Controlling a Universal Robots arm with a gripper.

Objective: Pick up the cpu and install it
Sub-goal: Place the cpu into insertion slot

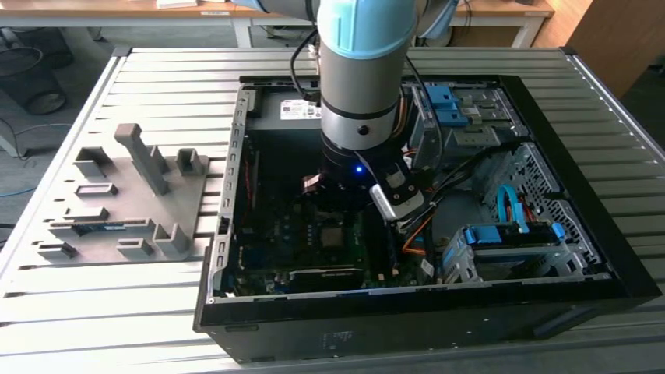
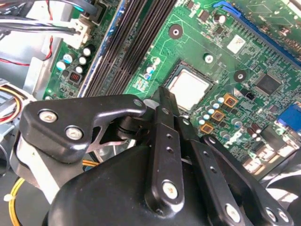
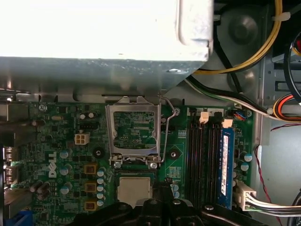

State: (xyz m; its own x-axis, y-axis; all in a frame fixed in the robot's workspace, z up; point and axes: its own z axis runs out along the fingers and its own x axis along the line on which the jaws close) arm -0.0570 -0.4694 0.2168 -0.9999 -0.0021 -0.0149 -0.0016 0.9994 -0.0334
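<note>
In the exterior view the rack (image 1: pixel 135 210) lies on the table (image 1: pixel 603 156) at nine o'clock from the case (image 1: pixel 416 327); the cpu (image 3: pixel 134 189) lies on the board (image 3: pixel 56 127) inside it.

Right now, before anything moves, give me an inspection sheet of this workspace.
Surface: slatted metal table carrying an open computer case.
Job's things: the cpu lies flat in its socket on the motherboard; the retention frame stands open beside it.
Clutter: grey fixture tray on the table, at the exterior view's left of the case.
Grippers: the gripper hovers close by the cpu; contact cannot be told.
Cables: yellow and black wires run beside the power-supply box.
Surroundings: wooden benches behind the table.
</note>
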